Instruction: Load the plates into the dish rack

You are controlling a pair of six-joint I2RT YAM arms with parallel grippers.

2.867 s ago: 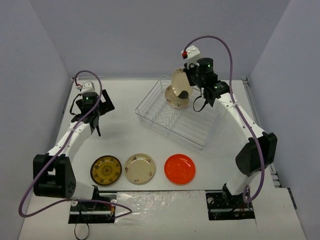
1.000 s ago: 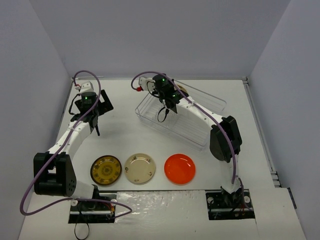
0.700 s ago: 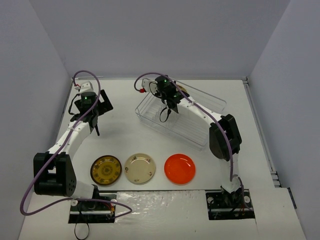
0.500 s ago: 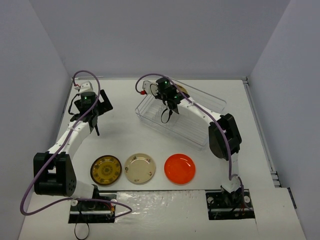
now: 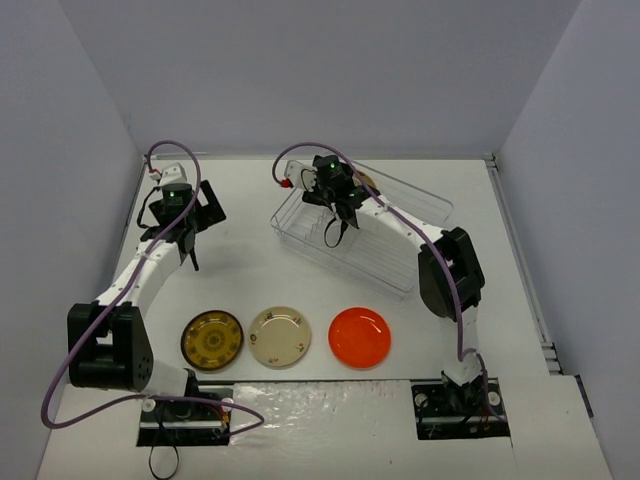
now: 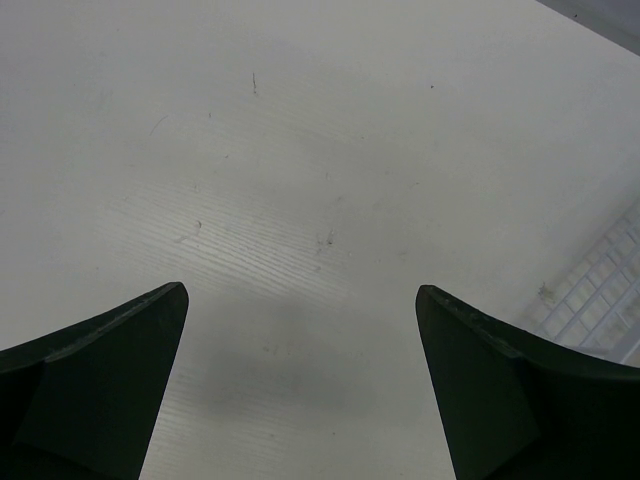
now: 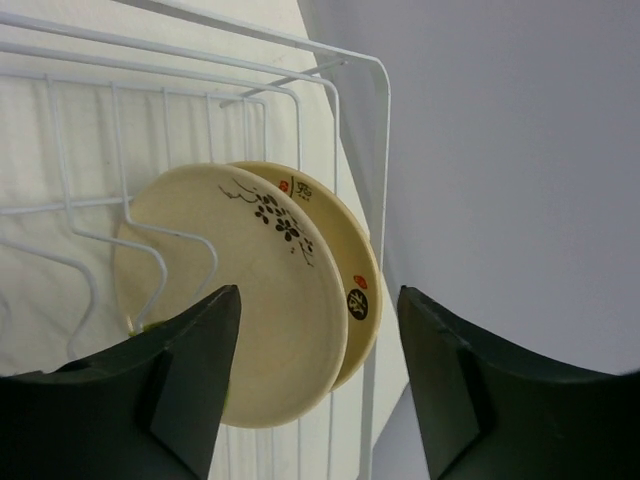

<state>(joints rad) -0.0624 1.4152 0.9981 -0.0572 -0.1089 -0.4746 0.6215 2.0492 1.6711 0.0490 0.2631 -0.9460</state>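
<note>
Two cream plates stand on edge, side by side, at one end of the wire dish rack [image 7: 385,130]: one with a dark floral sprig [image 7: 250,290] and one behind it with a dark patch [image 7: 352,262]. My right gripper [image 7: 320,291] is open and empty, its jaws wide on either side of them without touching; it hovers over the rack's far end [image 5: 337,225]. Three plates lie flat near the front: dark brown with yellow pattern [image 5: 212,339], cream [image 5: 280,336], orange-red [image 5: 360,337]. My left gripper [image 5: 188,250] is open and empty above bare table [image 6: 302,290].
The rack [image 5: 390,262] sits tilted at centre-right of the white table; its corner shows in the left wrist view [image 6: 600,300]. Grey walls enclose the table on three sides. Purple cables loop off both arms.
</note>
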